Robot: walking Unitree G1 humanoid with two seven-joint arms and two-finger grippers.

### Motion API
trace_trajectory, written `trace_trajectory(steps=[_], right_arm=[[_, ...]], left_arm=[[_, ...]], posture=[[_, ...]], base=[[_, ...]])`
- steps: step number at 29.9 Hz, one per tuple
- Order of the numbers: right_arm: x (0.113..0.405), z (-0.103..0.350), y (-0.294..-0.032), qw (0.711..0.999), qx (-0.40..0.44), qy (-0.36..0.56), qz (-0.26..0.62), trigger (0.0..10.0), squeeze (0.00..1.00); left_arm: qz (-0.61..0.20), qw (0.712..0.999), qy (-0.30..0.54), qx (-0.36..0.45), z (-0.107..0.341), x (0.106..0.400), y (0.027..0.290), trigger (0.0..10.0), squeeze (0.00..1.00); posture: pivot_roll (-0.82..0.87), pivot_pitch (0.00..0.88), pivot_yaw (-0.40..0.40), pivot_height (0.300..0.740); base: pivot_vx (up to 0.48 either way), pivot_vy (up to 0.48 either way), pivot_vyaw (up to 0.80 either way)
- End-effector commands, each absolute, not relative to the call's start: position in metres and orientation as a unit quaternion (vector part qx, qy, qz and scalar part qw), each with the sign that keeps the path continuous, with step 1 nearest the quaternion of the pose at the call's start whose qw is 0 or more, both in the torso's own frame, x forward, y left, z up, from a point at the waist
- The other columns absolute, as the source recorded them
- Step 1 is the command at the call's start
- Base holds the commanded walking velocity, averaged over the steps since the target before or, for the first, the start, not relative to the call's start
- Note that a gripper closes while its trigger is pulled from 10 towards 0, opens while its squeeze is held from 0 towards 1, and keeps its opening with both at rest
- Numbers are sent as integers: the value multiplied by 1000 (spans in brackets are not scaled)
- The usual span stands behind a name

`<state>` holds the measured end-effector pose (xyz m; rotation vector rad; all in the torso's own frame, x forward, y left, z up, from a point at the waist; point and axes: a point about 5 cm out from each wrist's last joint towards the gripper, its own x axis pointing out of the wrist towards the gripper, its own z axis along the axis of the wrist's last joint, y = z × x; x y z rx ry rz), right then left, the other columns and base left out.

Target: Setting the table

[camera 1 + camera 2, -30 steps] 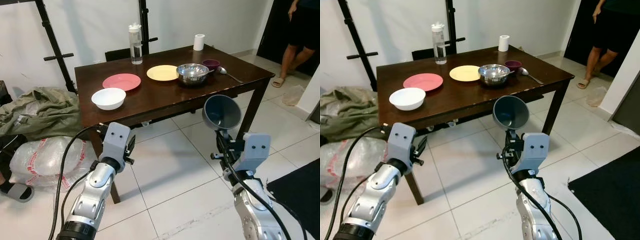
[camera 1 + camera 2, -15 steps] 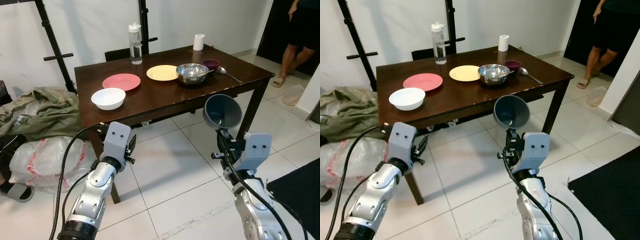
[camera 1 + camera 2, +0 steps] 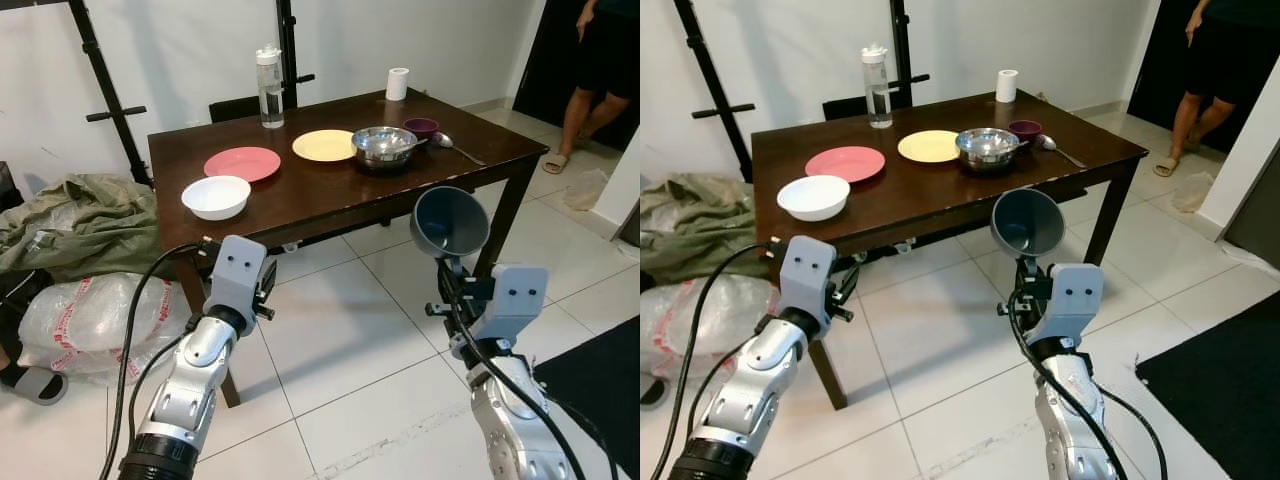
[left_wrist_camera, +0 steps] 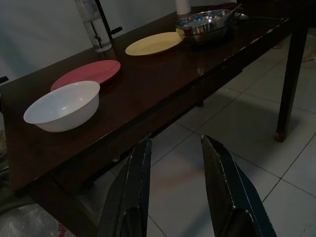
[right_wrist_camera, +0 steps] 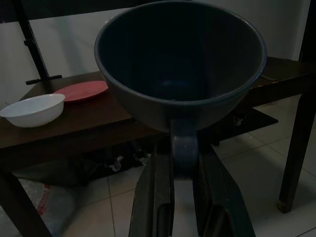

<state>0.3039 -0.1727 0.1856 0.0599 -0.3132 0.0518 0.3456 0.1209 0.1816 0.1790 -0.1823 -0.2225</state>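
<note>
The blue bowl (image 3: 449, 221) is held up in front of the table (image 3: 330, 195), short of its near edge and above the tiled floor (image 3: 340, 340), its open side tilted toward the camera. The right gripper (image 5: 181, 170) pinches the bowl's handle-like tab between its two black fingers (image 5: 157, 192), well below the rim. The left gripper (image 4: 174, 168) hangs empty before the table's near left corner, its fingers spread with floor showing between them.

On the table, nearest that left corner, sits a white bowl (image 3: 216, 196). Just behind it lies a pink plate (image 3: 243, 162), and toward the table's middle a yellow plate (image 3: 325, 145). Beside the yellow plate stands a steel bowl (image 3: 385, 146), with a small purple bowl (image 3: 421, 127) just behind it and a spoon (image 3: 456, 147) lying toward the right edge. At the table's far side stand a clear bottle (image 3: 270, 90) and a white roll (image 3: 398, 84).

Left of the table, on the floor, lie an olive cloth heap (image 3: 75, 222) and a clear plastic bag (image 3: 85, 318) with red printing too small to read. A person (image 3: 598, 70) stands by the dark doorway beyond the table's right end.
</note>
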Motion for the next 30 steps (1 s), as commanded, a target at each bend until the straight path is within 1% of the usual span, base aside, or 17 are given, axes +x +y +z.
trace_trajectory(steps=[1,14,15,21,27,30], right_arm=[[304,185,-172,987,28,-159,25,10000,0],[306,192,-175,985,21,-169,26,10000,0],[305,195,-175,984,20,-174,25,10000,0],[301,225,-170,974,0,-223,39,10000,0],[302,232,-171,972,-17,-231,44,10000,0],[302,230,-175,974,-11,-221,51,10000,0]], left_arm=[[-109,986,-85,92,179,346,123,10000,0],[-106,985,-101,91,188,346,125,10000,0],[-105,985,-105,89,192,346,125,10000,0],[-109,980,-139,88,211,349,122,10000,0],[-124,975,-154,103,219,351,120,10000,0],[-125,976,-154,88,222,351,121,10000,0]], posture=[[-28,28,134,740],[-40,17,117,740],[-42,28,116,740],[-55,26,115,740],[-60,32,117,740],[-66,29,115,740]], base=[[0,0,0],[0,0,0],[0,0,0],[0,0,0],[0,0,0],[0,0,0]])
